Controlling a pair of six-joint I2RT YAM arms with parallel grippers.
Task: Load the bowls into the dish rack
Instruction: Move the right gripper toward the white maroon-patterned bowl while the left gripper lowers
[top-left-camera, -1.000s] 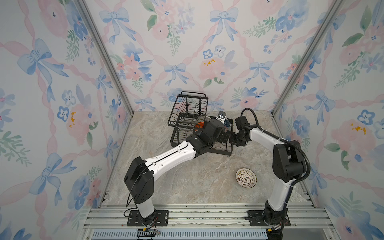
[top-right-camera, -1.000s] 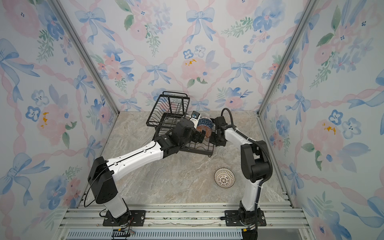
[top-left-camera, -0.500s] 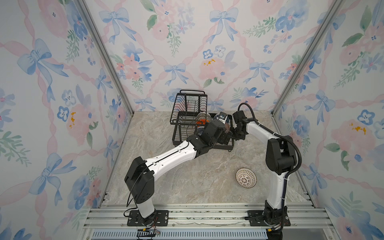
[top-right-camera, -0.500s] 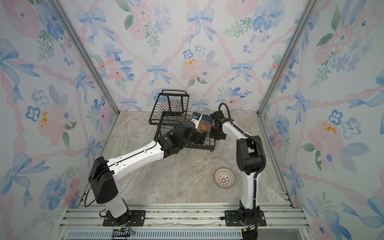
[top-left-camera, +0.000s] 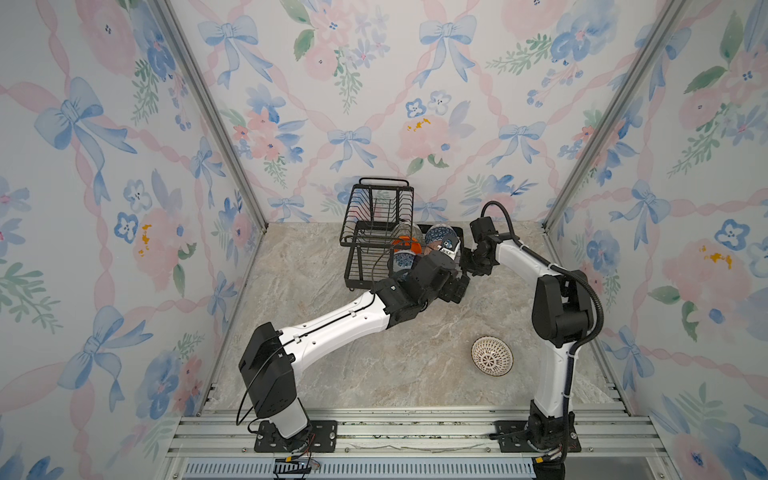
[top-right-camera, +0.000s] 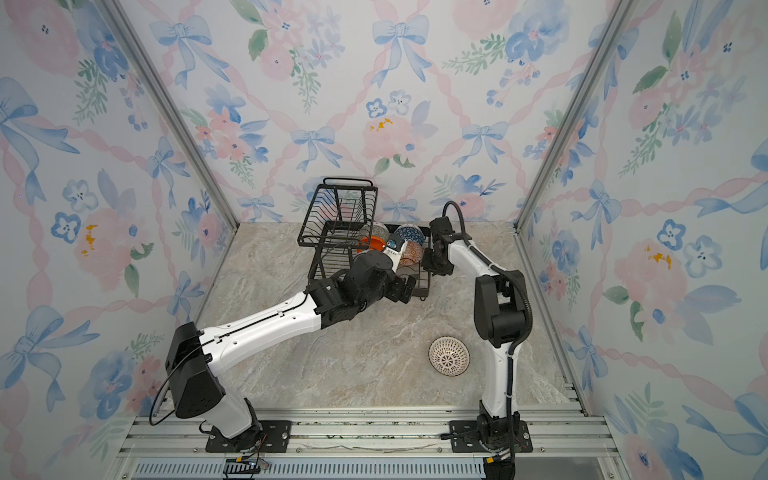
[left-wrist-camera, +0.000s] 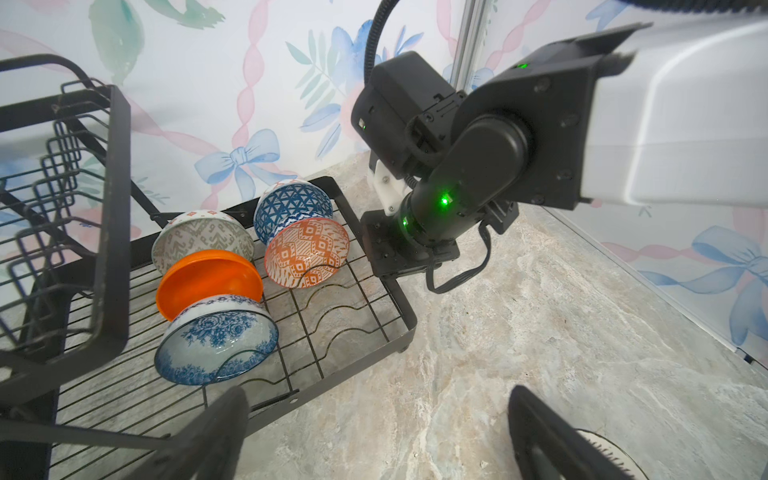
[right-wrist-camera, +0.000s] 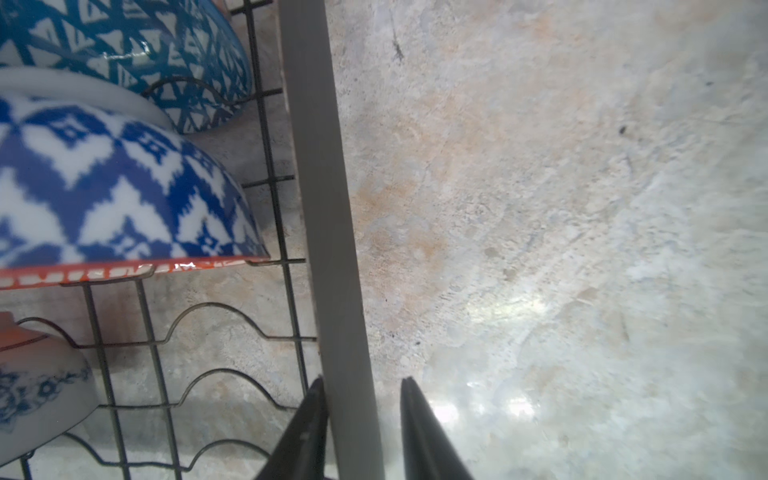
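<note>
Black wire dish rack (left-wrist-camera: 405, 309) swung square since a second ago; your right end effector (right-wrist-camera: 362, 380) straddles its rim, narrowly parted; left end effector (left-wrist-camera: 378, 399) wide, empty. Last white dark-lattice bowl (top-left-camera: 492, 356) lies on tabletop (top-left-camera: 415, 332), well apart from rack: fetch it.

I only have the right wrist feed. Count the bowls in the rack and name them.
Observer: Five stand in the lower tray of the dish rack: the pale green bowl, blue triangle bowl, orange-red bowl, plain orange bowl and blue-floral bowl.
Operator: Find the sixth.
Observer: The white lattice bowl sits on the table, toward the front, beside the right arm and well away from the rack.
Operator: Report the left gripper.
Observer: The left gripper is open and empty, over the rack's front corner.
</note>
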